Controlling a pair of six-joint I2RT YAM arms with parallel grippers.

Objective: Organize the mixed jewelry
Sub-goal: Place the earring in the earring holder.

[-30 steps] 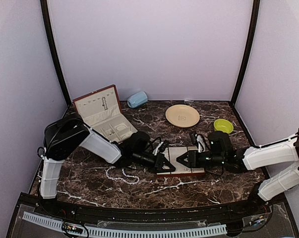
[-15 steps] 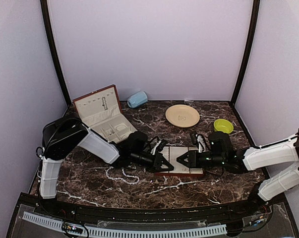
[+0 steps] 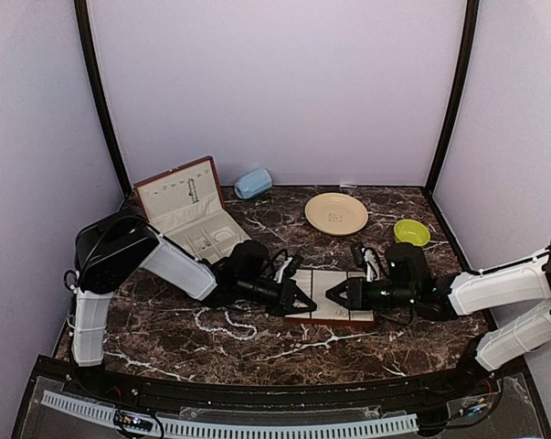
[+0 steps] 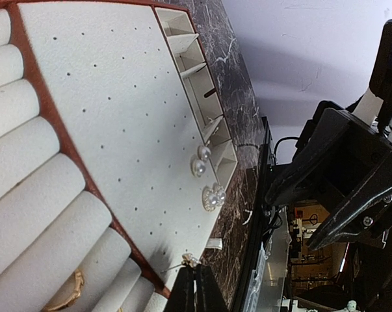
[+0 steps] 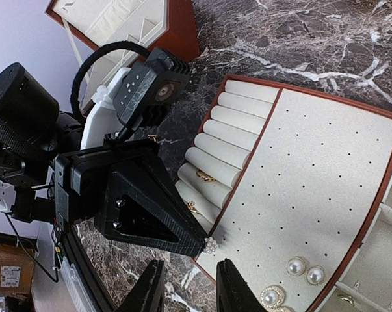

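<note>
Marble tabletop (image 3: 165, 346): L fingers (image 4: 205, 294) pinch tiny sparkly silvery stud (image 5: 210, 245); R fingers (image 5: 150, 290) apart.

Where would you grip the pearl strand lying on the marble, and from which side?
Pinch the pearl strand mid-length from straight above, closing across it; it lies flat in a loose curve, offering no raised edge sideways.

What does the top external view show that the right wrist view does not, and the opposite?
Only top: round cream plate, small green bowl, white bead strand. Only right wrist: two round pearl earrings, and the small sparkly earring held by the shut left hand. Both: that hand, and the cream slotted tray with red-brown rim.
</note>
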